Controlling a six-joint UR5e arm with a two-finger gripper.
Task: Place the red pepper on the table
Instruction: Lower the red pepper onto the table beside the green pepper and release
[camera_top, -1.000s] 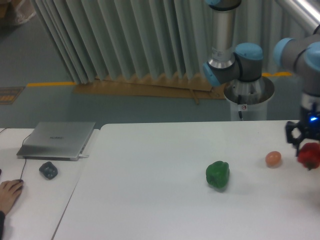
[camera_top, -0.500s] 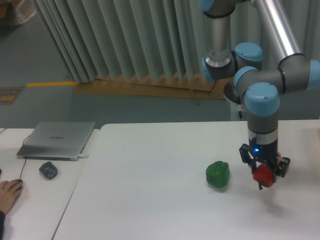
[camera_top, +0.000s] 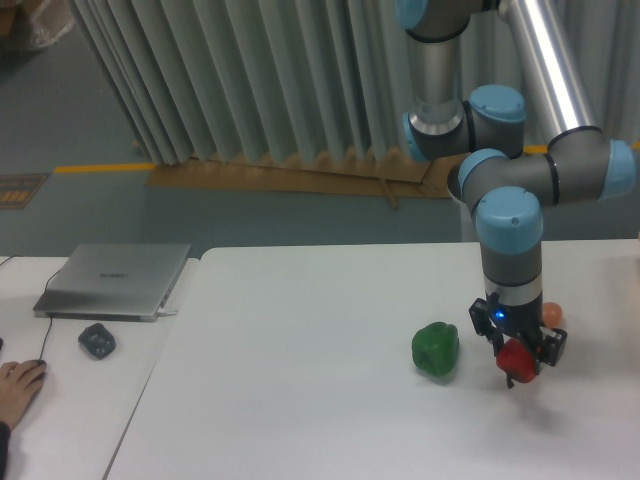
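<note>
Pinching the red pepper (camera_top: 517, 360) between its jaws, the gripper (camera_top: 518, 352) hangs above the table (camera_top: 300, 380), just right of the green pepper (camera_top: 435, 349), with a shadow under it that suggests the load is not yet down. To do this step well, I judge the arm should lower straight, keep off the green pepper and the orange ball (camera_top: 550, 313) behind, and release only once the pepper rests, since its rounded body could roll.

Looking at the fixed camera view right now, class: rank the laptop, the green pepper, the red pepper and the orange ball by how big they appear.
1. Laptop
2. Green pepper
3. Red pepper, partly hidden by the gripper holding it
4. Orange ball, partly hidden behind the arm, so its rank is unsure
</note>
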